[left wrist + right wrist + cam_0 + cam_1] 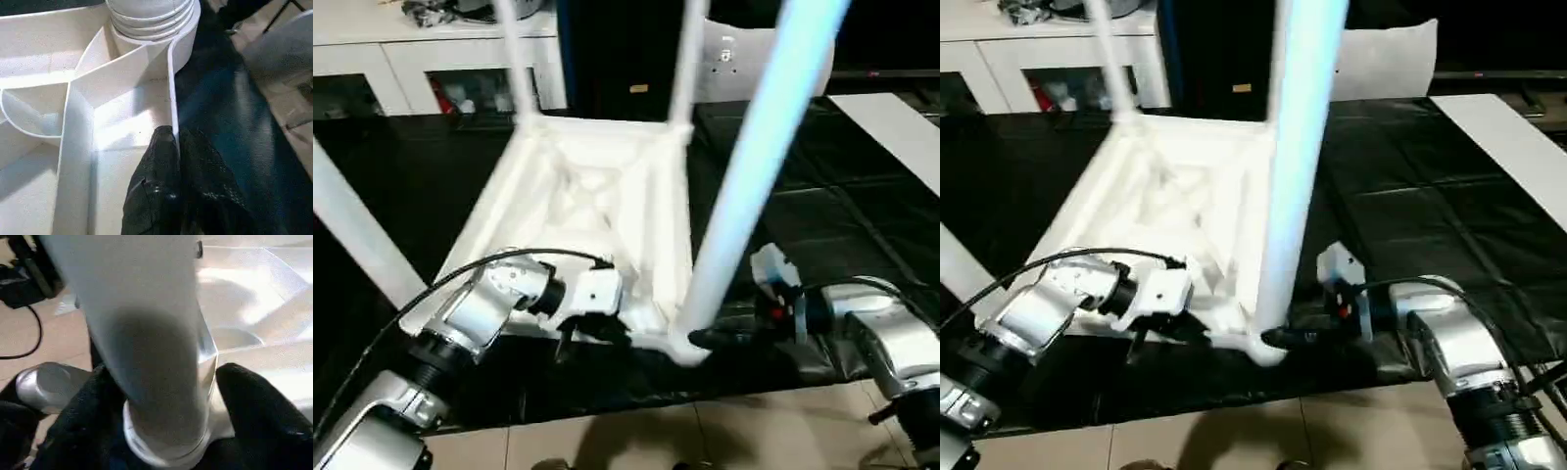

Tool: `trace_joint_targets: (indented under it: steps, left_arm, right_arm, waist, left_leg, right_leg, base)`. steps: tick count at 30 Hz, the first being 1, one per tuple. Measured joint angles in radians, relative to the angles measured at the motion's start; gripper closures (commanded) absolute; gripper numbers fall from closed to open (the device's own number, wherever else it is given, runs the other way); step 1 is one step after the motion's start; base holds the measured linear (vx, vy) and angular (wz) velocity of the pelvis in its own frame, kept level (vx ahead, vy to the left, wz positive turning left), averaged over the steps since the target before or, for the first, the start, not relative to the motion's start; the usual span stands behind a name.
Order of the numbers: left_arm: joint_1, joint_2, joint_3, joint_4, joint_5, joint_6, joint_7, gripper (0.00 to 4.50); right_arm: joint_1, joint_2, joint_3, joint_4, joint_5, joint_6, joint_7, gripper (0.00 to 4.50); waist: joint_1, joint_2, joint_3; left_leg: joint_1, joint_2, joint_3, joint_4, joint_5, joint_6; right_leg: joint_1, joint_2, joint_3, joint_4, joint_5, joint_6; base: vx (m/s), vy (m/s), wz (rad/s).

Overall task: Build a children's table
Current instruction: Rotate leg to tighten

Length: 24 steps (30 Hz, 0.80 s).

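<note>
The children's table lies upside down on a black mat, its ribbed white top (597, 186) facing up. Two far legs (514, 59) (685, 59) stand in the back corners. A third leg (357, 235) slants at the left. The near right leg (754, 166) rises from its round corner socket (680, 343). My left gripper (592, 333) is shut on the top's thin near rim (172, 98), one finger on each side. My right gripper (700, 341) stands open around the base of that near right leg (146, 333), a black finger (254, 416) on either side.
The black mat (822, 206) covers the worktable under the children's table, and beige tiles (656, 431) begin just in front of it. A white shelf unit (431, 59) stands at the back left. A white board (901, 127) lies at the right.
</note>
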Motion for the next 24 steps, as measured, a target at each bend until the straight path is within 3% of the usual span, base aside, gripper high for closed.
trace_joint_targets:
  steps: [13, 17, 20, 24]
  left_arm:
    - [0.000, -0.002, -0.006, 0.002, -0.008, -0.018, -0.012, 4.50]
    - [-0.002, -0.021, 0.007, -0.002, -0.009, 0.070, 0.007, 4.50]
    - [-0.007, -0.039, 0.036, 0.000, -0.002, 0.163, 0.067, 4.50]
    - [-0.008, -0.073, 0.071, -0.005, 0.010, 0.301, 0.166, 4.50]
  right_arm:
    - [0.002, -0.003, 0.023, -0.009, 0.025, 0.015, 0.053, 2.40]
    - [0.030, 0.020, 0.002, -0.033, 0.029, 0.036, -0.002, 2.43]
    - [0.026, 0.069, -0.027, -0.036, 0.016, 0.084, -0.125, 2.46]
    - [-0.014, 0.167, -0.059, -0.013, -0.030, 0.155, -0.327, 2.47]
  waist:
    - [0.008, -0.001, 0.000]
    - [0.008, -0.001, 0.000]
    - [-0.003, -0.001, 0.000]
    - [-0.053, -0.004, 0.001]
  left_leg:
    - [0.001, 0.003, 0.009, 0.001, 0.000, 0.000]
    - [0.003, 0.007, 0.012, 0.002, 0.000, 0.000]
    - [0.004, 0.008, 0.012, 0.006, 0.001, -0.002]
    - [0.008, 0.009, 0.012, 0.007, 0.004, -0.007]
  right_leg:
    - [0.000, 0.000, 0.000, 0.001, 0.000, 0.000]
    - [0.000, 0.000, 0.000, 0.002, 0.000, 0.000]
    - [0.000, 0.000, 0.001, 0.005, -0.001, 0.003]
    - [0.000, 0.001, 0.000, 0.006, -0.001, 0.003]
  base:
    - [0.000, 0.000, 0.00]
    - [0.000, 0.000, 0.00]
    - [0.000, 0.000, 0.00]
    - [0.000, 0.000, 0.00]
